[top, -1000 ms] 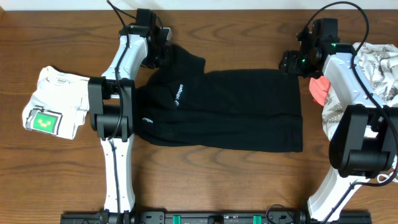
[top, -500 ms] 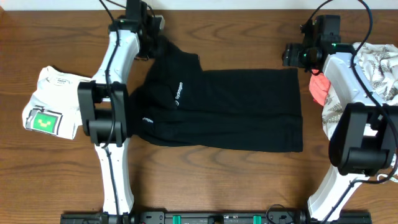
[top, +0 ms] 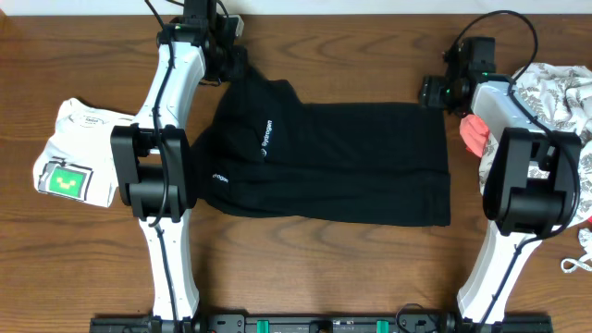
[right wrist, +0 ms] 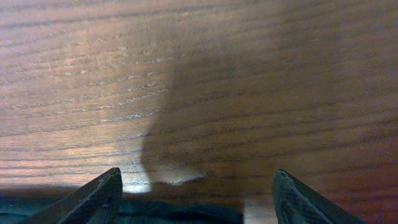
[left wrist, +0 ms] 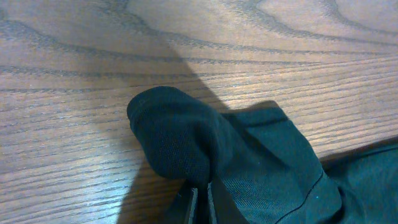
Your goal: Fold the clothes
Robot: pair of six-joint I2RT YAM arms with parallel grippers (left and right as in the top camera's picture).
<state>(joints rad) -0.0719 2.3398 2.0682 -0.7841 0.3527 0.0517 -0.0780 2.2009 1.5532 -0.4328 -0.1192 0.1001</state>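
A black garment with small white logos lies spread across the middle of the table. My left gripper is shut on its far-left corner, which bunches up ahead of the fingers in the left wrist view. My right gripper is open at the garment's far-right corner. In the right wrist view the open fingers straddle a strip of black fabric edge at the bottom of the frame.
A folded white shirt with a green print lies at the left. A patterned white cloth and a red-orange item are piled at the right edge. Wooden table all around.
My left gripper has lifted the garment's corner. My right gripper came down to the far-right corner.
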